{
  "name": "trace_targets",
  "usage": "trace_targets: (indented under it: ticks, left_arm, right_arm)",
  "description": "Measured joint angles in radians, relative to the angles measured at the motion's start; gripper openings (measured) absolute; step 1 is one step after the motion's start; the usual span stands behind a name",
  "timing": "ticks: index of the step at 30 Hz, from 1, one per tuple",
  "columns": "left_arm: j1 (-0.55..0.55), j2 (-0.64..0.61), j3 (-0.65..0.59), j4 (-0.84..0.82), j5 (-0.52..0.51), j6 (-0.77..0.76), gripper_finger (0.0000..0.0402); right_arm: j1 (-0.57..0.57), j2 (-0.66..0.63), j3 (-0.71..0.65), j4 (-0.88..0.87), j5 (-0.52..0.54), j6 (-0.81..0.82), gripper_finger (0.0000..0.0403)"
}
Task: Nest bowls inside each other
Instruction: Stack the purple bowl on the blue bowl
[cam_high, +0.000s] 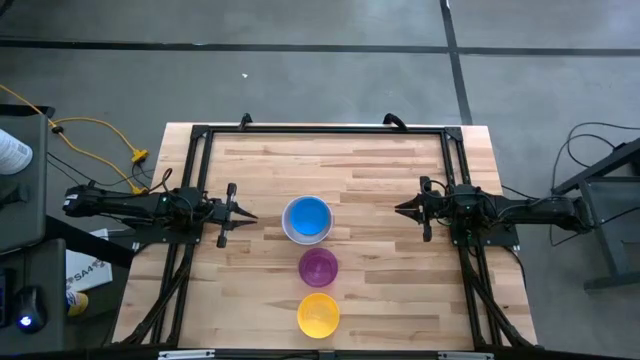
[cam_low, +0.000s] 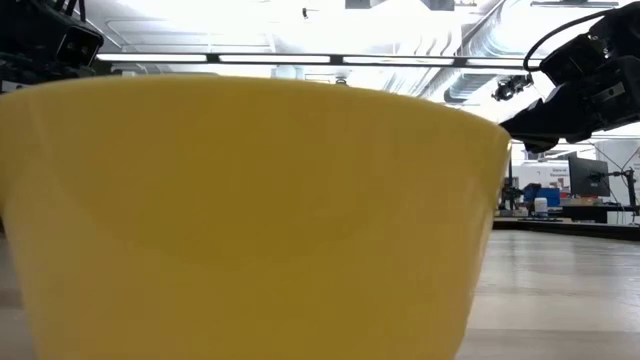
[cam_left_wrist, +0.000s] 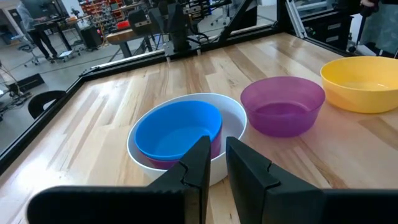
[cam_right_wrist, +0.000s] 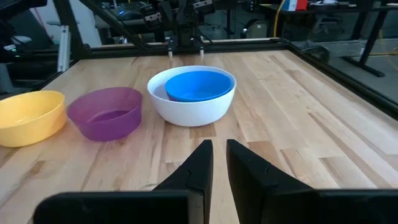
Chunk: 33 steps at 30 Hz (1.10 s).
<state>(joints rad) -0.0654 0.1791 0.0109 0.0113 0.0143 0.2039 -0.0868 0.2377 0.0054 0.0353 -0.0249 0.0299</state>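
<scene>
Three bowls stand in a row down the middle of the table. Farthest is a white bowl (cam_high: 290, 232) (cam_left_wrist: 231, 124) with a blue bowl (cam_high: 307, 217) (cam_left_wrist: 177, 129) sitting inside it, and a pinkish rim (cam_left_wrist: 163, 163) shows under the blue one. Nearer stand a purple bowl (cam_high: 318, 267) (cam_right_wrist: 106, 112) and a yellow bowl (cam_high: 318, 314) (cam_low: 240, 220), each on its base. My left gripper (cam_high: 248, 216) (cam_left_wrist: 216, 144) hovers left of the white bowl, and my right gripper (cam_high: 400, 209) (cam_right_wrist: 217, 146) hovers right of it. Both are level, shut but for a narrow slit, and hold nothing.
A black frame (cam_high: 320, 128) runs along the table's far edge and sides. Bare wood lies between each gripper and the bowls and behind the white bowl. In the low view the yellow bowl fills most of the picture and hides the other bowls.
</scene>
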Motion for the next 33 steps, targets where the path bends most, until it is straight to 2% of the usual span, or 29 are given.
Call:
trace_targets:
  ticks: [3,7,17,22,26,33]
  left_arm:
    - [0.000,0.000,0.000,0.000,0.000,0.000,0.0051]
    - [0.000,0.000,0.000,0.000,0.000,0.000,0.0051]
    - [0.000,0.000,0.000,0.000,0.000,0.000,0.0051]
    - [0.000,0.000,0.000,0.000,0.000,0.000,0.0051]
    - [0.000,0.000,0.000,0.000,0.000,0.000,0.0051]
    - [0.000,0.000,0.000,0.000,0.000,0.000,0.0051]
  right_arm:
    - [0.000,0.000,0.000,0.001,0.033,0.010,0.0039]
    - [0.000,0.000,0.000,0.032,0.026,0.026,0.0039]
    - [0.000,0.001,0.000,0.306,0.022,-0.014,0.0039]
    - [0.000,0.022,0.028,0.307,0.025,-0.023,0.0039]
    - [0.000,0.105,0.096,0.317,0.020,-0.024,0.0039]
    - [0.000,0.343,0.236,0.313,-0.005,-0.050,0.0039]
